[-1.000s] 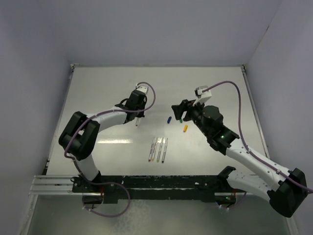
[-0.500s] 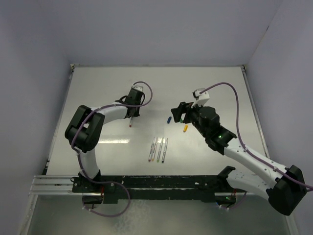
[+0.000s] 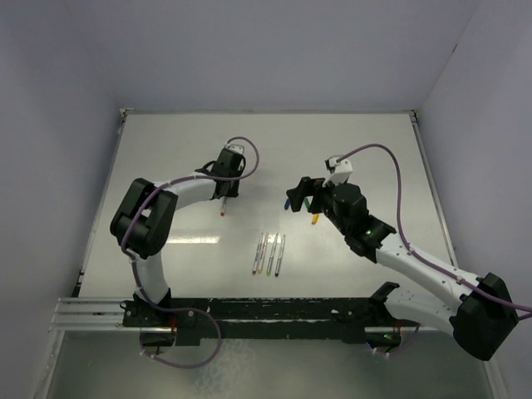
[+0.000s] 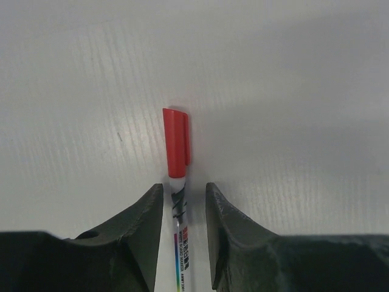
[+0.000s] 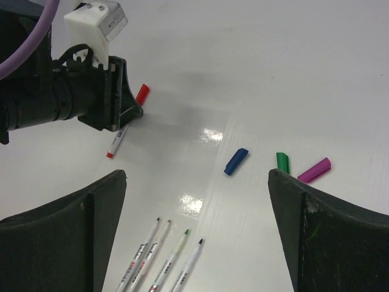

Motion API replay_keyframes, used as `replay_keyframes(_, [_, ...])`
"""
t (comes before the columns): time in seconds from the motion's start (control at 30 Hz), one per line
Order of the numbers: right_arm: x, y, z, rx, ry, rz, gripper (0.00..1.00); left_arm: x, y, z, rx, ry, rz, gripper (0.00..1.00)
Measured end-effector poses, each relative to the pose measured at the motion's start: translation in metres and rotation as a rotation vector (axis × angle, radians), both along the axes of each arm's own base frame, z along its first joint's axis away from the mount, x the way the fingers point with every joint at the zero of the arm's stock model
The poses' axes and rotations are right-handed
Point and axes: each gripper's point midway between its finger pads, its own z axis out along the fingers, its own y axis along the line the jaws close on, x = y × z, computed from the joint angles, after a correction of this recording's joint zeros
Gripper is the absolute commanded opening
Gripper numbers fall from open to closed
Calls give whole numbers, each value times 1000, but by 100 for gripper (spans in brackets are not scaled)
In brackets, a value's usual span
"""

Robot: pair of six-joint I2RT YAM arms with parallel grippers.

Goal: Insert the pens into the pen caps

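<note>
A pen with the red cap on it lies on the table. My left gripper is low over it, jaws slightly apart on either side of the barrel, not pinching it. In the top view this pen pokes out below the left gripper. My right gripper is wide open and empty, hovering above the loose caps: blue, green and purple. The yellow-orange cap lies beside the right gripper. Several uncapped pens lie side by side.
The uncapped pens lie in a row at the table's middle front. The left arm's wrist and camera housing fill the upper left of the right wrist view. Walls enclose the table at the back and sides.
My left gripper moved left and down and laid the red-capped pen on the table; its jaws have loosened round it. My right gripper has come down over the caps.
</note>
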Motion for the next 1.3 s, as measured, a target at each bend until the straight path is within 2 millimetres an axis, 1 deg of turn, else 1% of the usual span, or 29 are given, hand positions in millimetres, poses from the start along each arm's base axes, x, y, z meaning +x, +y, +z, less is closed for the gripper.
replay_keyframes(0.07, [1,0,1,11,-8,-5,100,-2,-4,2,-19,5,-17,38])
replay_keyframes(0.13, [2,0,1,14,-14,-5,100,-3,-8,10,-43,2,-35,38])
replay_keyframes(0.17, [2,0,1,12,-15,-5,100,-4,-10,15,-53,-2,-44,38])
replay_keyframes(0.27, [3,-1,0,1,-16,-13,100,-6,-13,40,-85,-40,-71,39])
replay_keyframes(0.4, [6,-4,-16,-40,18,-32,100,-17,-10,75,-123,-104,-90,39])
replay_keyframes(0.47, [6,-6,-25,-61,39,-39,100,-26,-10,87,-150,-122,-106,39])
replay_keyframes(0.53, [6,-7,-30,-74,54,-45,99,-37,-12,93,-180,-124,-132,38])
replay_keyframes(0.6, [6,-7,-33,-78,61,-47,95,-50,-15,93,-211,-108,-167,37])
replay_keyframes(0.63, [6,-7,-34,-79,62,-48,95,-61,-17,90,-230,-92,-190,37])
replay_keyframes(0.7, [6,-8,-35,-81,65,-49,95,-75,-21,84,-246,-65,-219,37])
replay_keyframes(0.8, [5,-10,-38,-82,71,-59,94,-102,-31,73,-250,-12,-273,37])
replay_keyframes(0.97, [2,-19,-52,-106,98,-95,91,-148,-65,57,-247,64,-385,38])
replay_keyframes(1.03, [1,-23,-56,-118,105,-110,90,-161,-74,52,-249,85,-414,38])
replay_keyframes(1.13, [0,-29,-59,-133,112,-131,90,-172,-81,46,-248,110,-429,38])
replay_keyframes(1.3, [-2,-39,-57,-132,106,-172,89,-187,-94,33,-236,148,-454,38])
